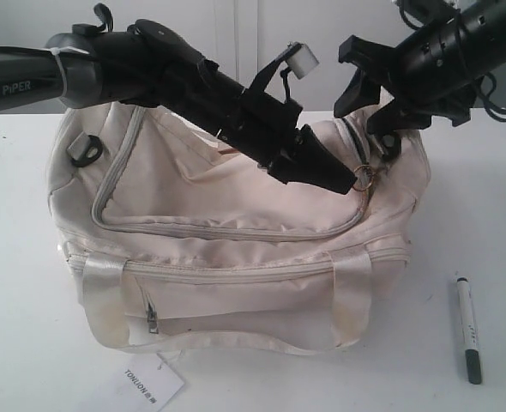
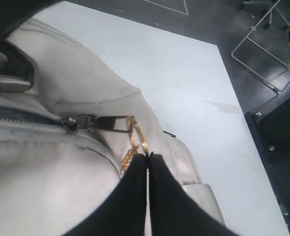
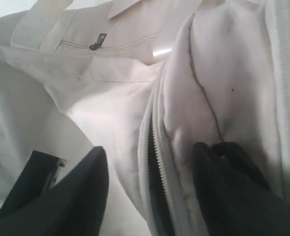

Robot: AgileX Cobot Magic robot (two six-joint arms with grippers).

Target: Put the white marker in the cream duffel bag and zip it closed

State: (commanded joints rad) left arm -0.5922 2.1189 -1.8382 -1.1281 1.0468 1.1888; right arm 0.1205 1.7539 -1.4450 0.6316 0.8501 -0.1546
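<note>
**Left pincer** (image 2: 147, 158): I am seeing its two black fingers pressed together, clamping the gold key ring (image 2: 136, 132). The ring is hanging from the metal zipper pull (image 2: 98, 121), which is lying stretched out along the zip (image 2: 17, 115). In the exterior view this arm is reaching across from the left and ending near the right end of the cream duffel bag (image 1: 236, 206).

**Right pincer** (image 3: 155, 147): I am seeing its fingers standing well apart and holding nothing. One finger is lying on each side of a stretch of zip where a dark gap is showing between the teeth. From outside, it is hovering just above the bag's right end, close beside the left pincer.

**Bag**: it is sitting in the middle of the white surface (image 1: 459, 215), with a satin handle strap (image 1: 103, 296) drooping down its front. A white paper tag (image 1: 141, 384) is lying by its near edge.

**White marker** (image 1: 468, 326): it is lying flat on the surface to the right of the bag, apart from it and from both pincers. Its dark cap is pointing toward the near edge.
</note>
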